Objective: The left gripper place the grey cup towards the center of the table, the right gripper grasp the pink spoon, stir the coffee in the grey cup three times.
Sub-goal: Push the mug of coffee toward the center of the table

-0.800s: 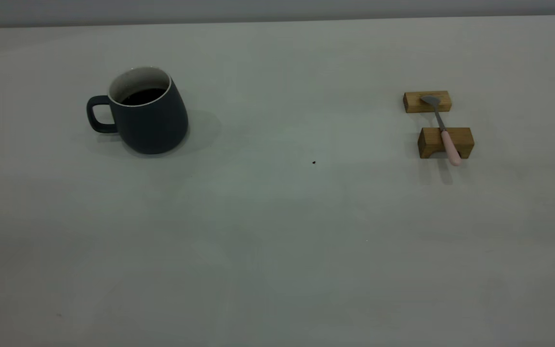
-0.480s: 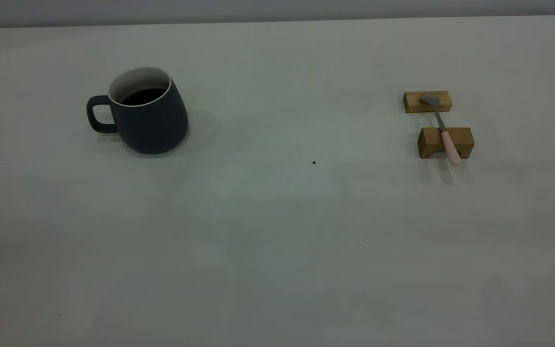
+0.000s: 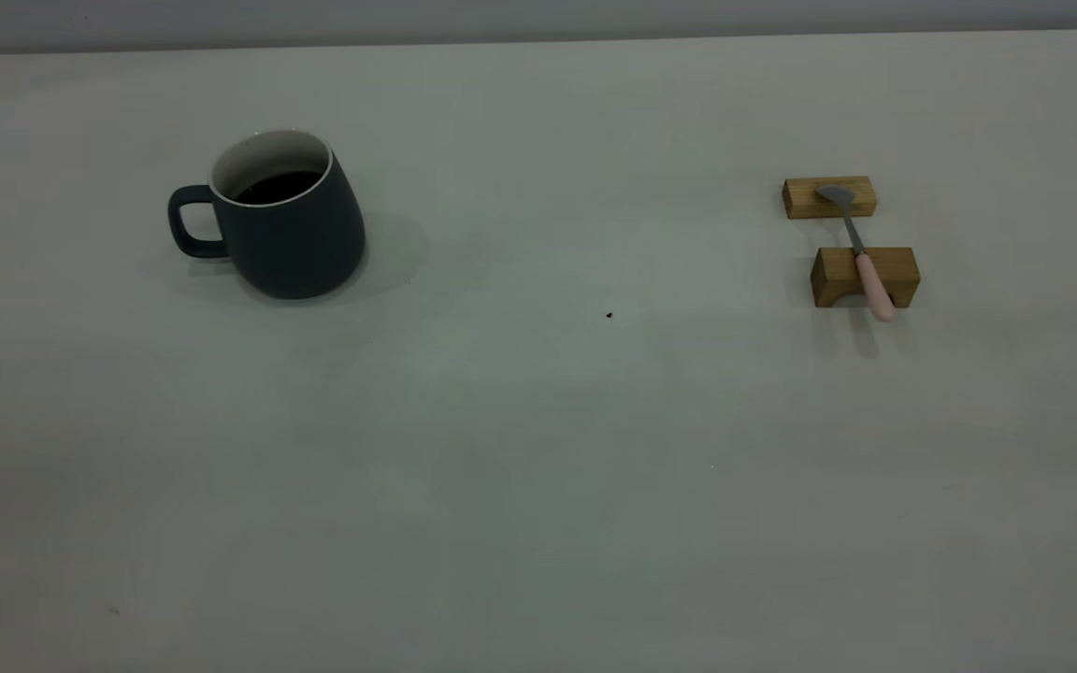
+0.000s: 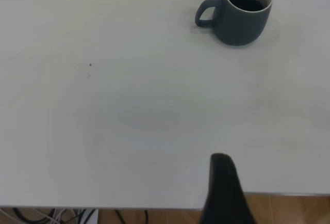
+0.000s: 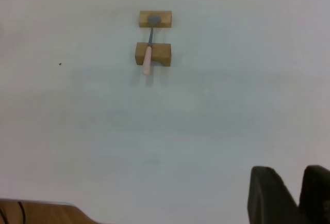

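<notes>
with both grippers near the table (image 3: 538, 523) edge, the left's spread unclear and the right part open, we should take the dark slate-grey rounded mug (image 3: 281, 220) of coffee (image 3: 279, 187) at far left by its body, keeping it level toward centre, pink-handled spoon (image 3: 861, 252) waiting far right.

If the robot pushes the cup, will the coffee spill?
Probably not if pushed slowly. The cup is wider at its base, so it likely won't tip. The coffee sits well below the rim, leaving slosh room. A quick shove might still splash.

A grey wall (image 3: 538, 19) stands behind; brown wooden floor (image 4: 289, 208) shows below.
</notes>
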